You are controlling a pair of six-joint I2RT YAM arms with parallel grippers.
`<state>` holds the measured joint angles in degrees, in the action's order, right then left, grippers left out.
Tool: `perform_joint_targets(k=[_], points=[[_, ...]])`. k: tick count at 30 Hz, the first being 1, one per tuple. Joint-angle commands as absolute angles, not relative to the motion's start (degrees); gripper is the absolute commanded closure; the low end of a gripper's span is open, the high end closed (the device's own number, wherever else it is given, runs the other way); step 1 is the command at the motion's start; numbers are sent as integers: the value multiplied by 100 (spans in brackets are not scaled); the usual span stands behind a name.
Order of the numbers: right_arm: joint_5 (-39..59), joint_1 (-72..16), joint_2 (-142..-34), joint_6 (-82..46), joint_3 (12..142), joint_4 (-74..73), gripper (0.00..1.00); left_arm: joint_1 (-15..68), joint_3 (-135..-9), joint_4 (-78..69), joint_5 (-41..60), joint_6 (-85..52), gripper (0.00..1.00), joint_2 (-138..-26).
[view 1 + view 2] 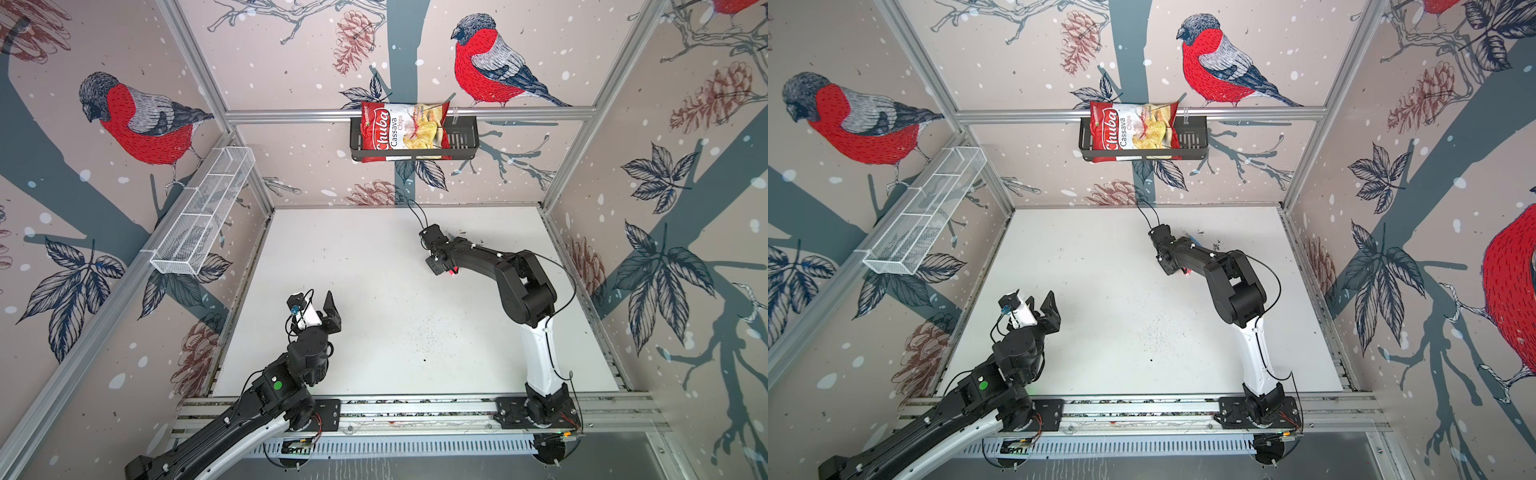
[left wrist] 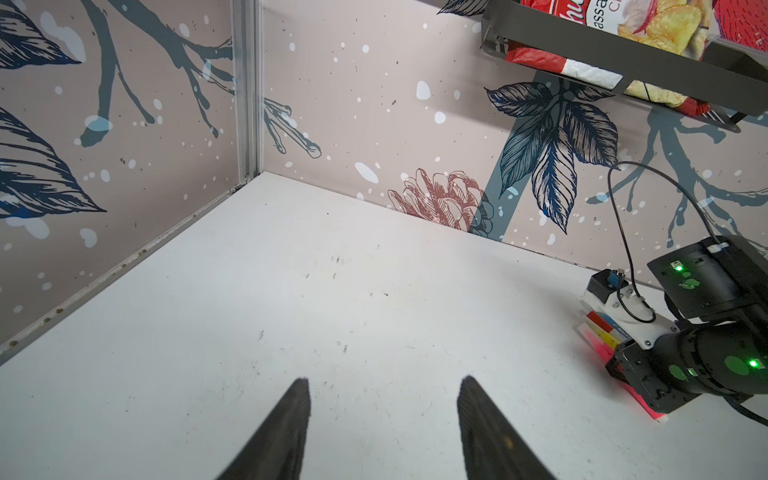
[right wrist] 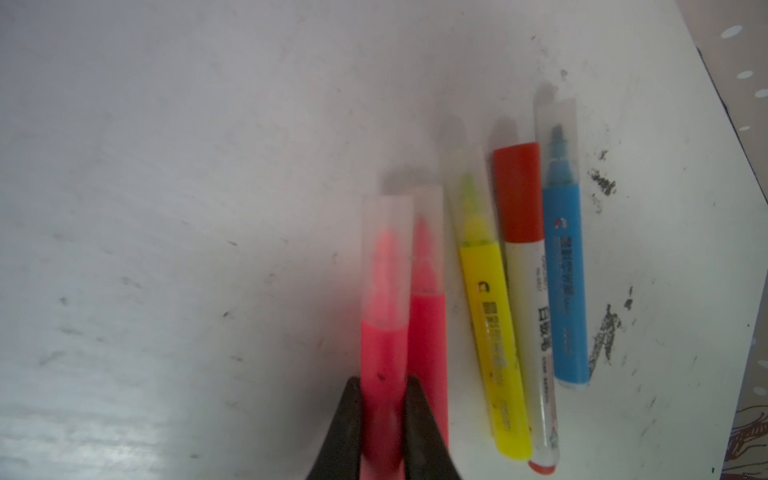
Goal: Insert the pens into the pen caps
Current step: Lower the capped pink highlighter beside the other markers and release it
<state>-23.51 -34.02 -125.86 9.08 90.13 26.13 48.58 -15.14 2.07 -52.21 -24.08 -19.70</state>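
A robot test cell in a lab: aluminium frame (image 1: 291, 116) bars hold wall panels (image 1: 291, 62) printed with bullfinches, two arms (image 1: 528, 291) are bolted to a rail (image 1: 415, 409) at a white table (image 1: 374, 257), and a mesh basket (image 1: 203, 212) and a shelf (image 1: 461, 139) hang on the walls.

The black right gripper (image 3: 383, 380) clamps a neon pink pen (image 3: 382, 345). Beside it: second pink pen (image 3: 428, 324), yellow pen (image 3: 494, 316), red-capped white pen (image 3: 530, 291), blue pen (image 3: 565, 282).
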Motion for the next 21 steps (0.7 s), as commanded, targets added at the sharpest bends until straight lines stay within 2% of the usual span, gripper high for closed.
perform_joint_targets(k=[1,6,16,21], points=[[-2448,-3401,-12717,986,9066,3267,84,4853,-1578,88,-5163,-2373,43,-1981],[-2698,-3487,-12698,1032,9114,3271,82,4857,-1612,52,-5154,-2322,43,-1956],[-2782,-3696,-12265,985,8913,3182,65,4860,-1634,-143,-5149,-2202,43,-1976],[-2654,-3710,-11840,886,8741,3091,62,4858,-1627,-166,-5183,-2176,43,-2013]])
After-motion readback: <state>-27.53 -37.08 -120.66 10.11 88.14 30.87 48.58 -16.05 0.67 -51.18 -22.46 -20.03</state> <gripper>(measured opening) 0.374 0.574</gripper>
